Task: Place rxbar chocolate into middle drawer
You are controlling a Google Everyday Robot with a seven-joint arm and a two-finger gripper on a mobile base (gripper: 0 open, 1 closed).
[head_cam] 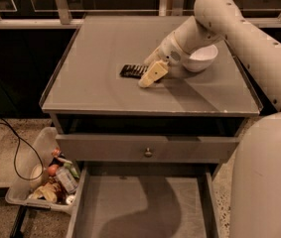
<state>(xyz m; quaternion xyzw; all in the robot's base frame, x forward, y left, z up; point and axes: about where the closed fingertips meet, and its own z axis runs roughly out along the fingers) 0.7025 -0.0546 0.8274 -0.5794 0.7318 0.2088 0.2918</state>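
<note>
The rxbar chocolate (132, 71) lies flat on the grey cabinet top (100, 83), a black wrapper with white lettering, left of the white bowl (200, 58). My gripper (149, 77) reaches in from the right and sits low over the bar's right end, hiding that end; I cannot tell whether it touches the bar. The middle drawer (140, 209) is pulled out at the bottom of the view, and its grey floor is bare with the arm's shadow on it.
Above the open drawer, a drawer front with a small round knob (148, 152) stands slightly out. A clear bin of snacks and bottles (50, 180) sits on the floor at the left, next to a black cable (16, 152). My arm (249, 38) crosses the right side.
</note>
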